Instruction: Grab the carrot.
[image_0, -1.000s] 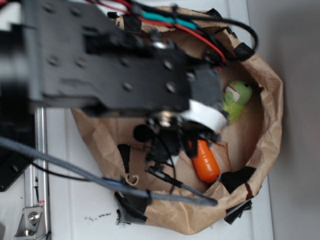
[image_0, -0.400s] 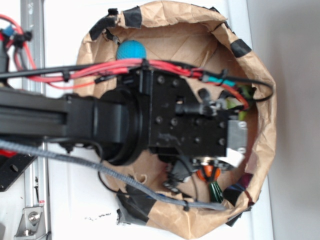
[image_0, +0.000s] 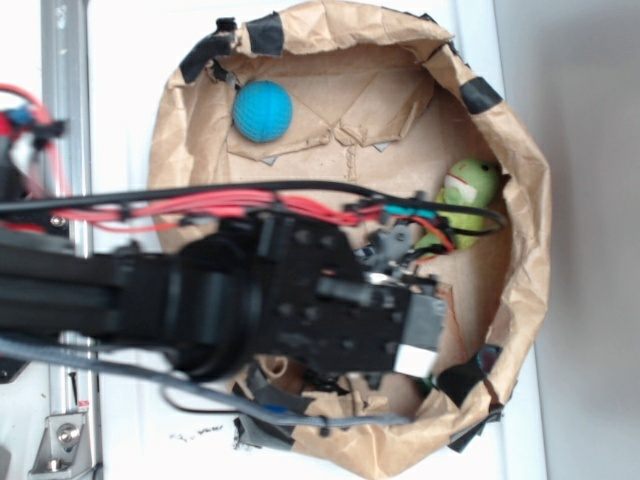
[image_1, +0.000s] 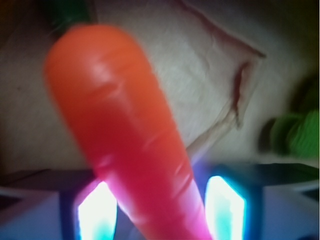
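The carrot (image_1: 125, 130) is a glossy orange cone with a green stem at its thick end. It fills the wrist view and its narrow end runs between my two lit fingertips (image_1: 97, 215). My gripper (image_1: 161, 212) is open and straddles the carrot, which nearly fills the gap. In the exterior view the carrot is hidden under the black gripper (image_0: 415, 355), low and right inside the brown paper bag (image_0: 520, 250).
A green plush toy (image_0: 470, 190) lies against the bag's right wall and shows at the right of the wrist view (image_1: 300, 132). A blue ball (image_0: 262, 110) sits at the bag's upper left. Red and black cables (image_0: 200, 205) run along the arm.
The arm swung down from close to the camera into the bag. Its gripper now covers the carrot, which was visible earlier, and the blue ball and green plush are uncovered.
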